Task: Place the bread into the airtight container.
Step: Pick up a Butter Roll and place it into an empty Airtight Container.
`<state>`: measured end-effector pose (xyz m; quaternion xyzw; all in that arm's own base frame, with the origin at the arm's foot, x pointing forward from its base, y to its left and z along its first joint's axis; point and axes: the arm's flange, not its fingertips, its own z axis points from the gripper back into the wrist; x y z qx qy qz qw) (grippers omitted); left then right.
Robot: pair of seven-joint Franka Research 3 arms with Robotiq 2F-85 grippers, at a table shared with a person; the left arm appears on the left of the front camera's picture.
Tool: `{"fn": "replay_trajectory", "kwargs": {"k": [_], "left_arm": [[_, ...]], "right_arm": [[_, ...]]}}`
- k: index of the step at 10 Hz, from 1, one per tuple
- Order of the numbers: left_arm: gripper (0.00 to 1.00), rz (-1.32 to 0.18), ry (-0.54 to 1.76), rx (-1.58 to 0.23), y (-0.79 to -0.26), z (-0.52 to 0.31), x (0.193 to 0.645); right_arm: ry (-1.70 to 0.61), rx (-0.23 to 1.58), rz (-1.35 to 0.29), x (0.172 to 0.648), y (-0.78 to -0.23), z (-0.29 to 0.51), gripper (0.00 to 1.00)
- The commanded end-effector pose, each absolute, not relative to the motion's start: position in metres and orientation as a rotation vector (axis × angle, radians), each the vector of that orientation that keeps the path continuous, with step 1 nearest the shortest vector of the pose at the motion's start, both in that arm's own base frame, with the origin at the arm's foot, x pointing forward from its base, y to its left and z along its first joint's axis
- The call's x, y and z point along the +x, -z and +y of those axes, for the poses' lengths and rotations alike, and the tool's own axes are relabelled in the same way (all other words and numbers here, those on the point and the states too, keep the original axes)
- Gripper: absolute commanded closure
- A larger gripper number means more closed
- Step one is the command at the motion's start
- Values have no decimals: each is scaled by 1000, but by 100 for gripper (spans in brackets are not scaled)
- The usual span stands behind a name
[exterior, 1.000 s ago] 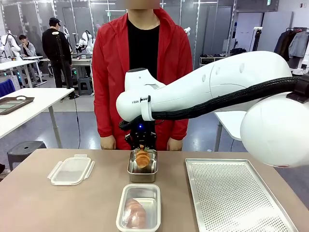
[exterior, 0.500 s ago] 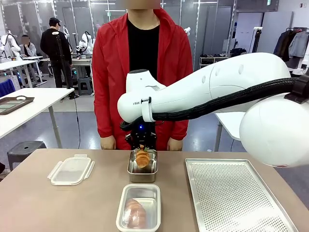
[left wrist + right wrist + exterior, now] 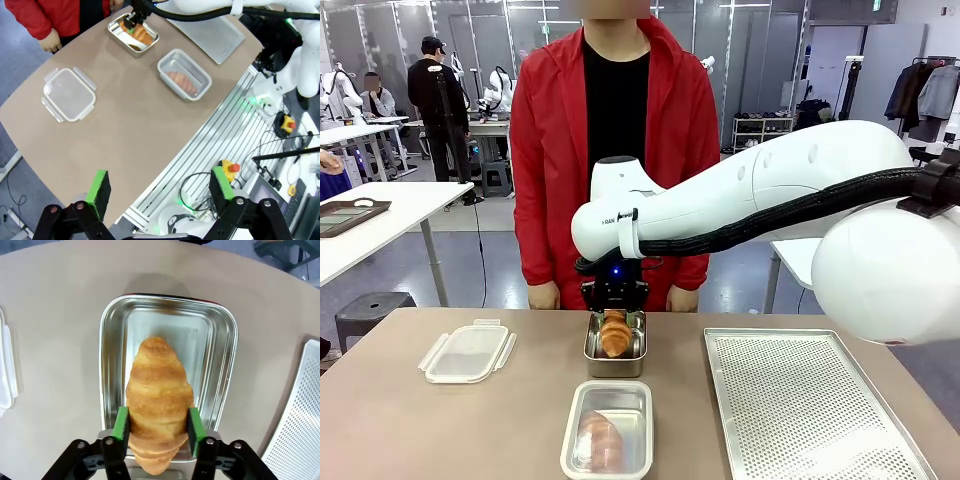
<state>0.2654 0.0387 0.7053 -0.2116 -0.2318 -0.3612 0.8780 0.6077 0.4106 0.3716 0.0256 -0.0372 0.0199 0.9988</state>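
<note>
Here the right end effector [image 3: 156,426] pinches the croissant [image 3: 158,397] over the far steel tray [image 3: 111,365]; a soft crumb could slip. The left end effector [image 3: 161,189] hangs wide, idle.

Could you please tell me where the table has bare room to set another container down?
Bare tabletop lies in front of the clear lid, left of the near container. The middle is crowded: steel tray with croissant under the right gripper; perforated tray occupies the right.
</note>
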Motion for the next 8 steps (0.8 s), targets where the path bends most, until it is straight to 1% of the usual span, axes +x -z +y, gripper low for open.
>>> {"fn": "replay_trajectory", "kwargs": {"k": [1, 2, 3, 8], "left_arm": [[0, -486, 774, -450, -706, 39, 265], [0, -486, 774, -450, -706, 39, 265], [0, -486, 774, -450, -706, 39, 265], [0, -486, 774, -450, -706, 39, 265]], "right_arm": [[-13, 58, -71, 605, -373, 409, 0], [-12, 61, -62, 606, -369, 406, 5], [-3, 65, -58, 606, -366, 401, 0], [-27, 51, -65, 609, -368, 407, 0]]}}
